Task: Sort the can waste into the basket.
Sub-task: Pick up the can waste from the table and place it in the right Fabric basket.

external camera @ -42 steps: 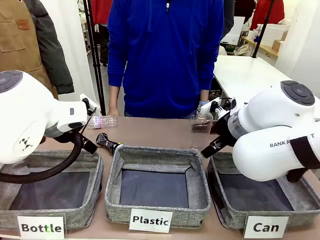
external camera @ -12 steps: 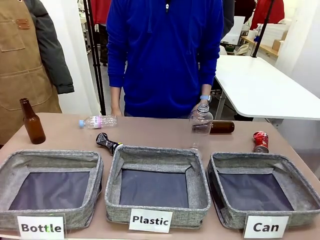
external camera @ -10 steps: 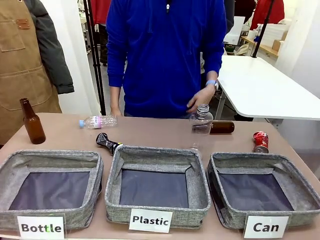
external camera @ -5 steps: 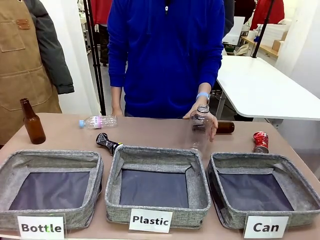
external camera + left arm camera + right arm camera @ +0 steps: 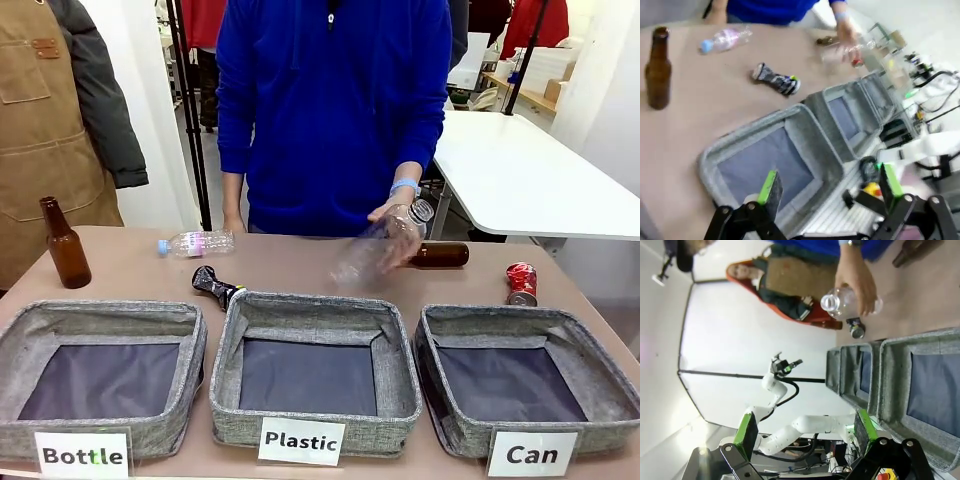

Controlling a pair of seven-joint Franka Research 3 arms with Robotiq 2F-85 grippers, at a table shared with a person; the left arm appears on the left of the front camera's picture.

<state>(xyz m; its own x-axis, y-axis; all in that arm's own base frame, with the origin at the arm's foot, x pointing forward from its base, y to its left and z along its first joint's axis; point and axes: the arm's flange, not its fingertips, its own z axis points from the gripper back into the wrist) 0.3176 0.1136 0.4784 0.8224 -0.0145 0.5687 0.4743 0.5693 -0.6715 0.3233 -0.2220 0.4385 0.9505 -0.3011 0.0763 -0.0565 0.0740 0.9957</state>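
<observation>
The shiny red can point(image 5: 521, 283) lies on the table just behind the grey basket labelled "Can" point(image 5: 500, 318) at the right. The dark crushed can point(image 5: 217, 285) lies behind the gap between the "Bottle" and "Plastic" bins, and also appears in the left wrist view as the dark can point(image 5: 776, 81). My left gripper point(image 5: 829, 185) hangs open and empty above the near edge of the bins. My right gripper point(image 5: 806, 429) is open and empty too, with the "Can" basket point(image 5: 895, 380) closest to it.
A person's hand point(image 5: 398, 215) holds a clear plastic bottle point(image 5: 375, 250) tilted over the table's middle. A brown bottle point(image 5: 440, 255) lies behind it; another point(image 5: 64, 243) stands at far left. A small plastic bottle point(image 5: 196, 243) lies at the back. "Bottle" point(image 5: 100, 312) and "Plastic" point(image 5: 310, 305) bins stand alongside.
Both arms have left the front view. The person's hand has taken the upright clear bottle, lifted it and tipped it to the right. The cans have not moved.
</observation>
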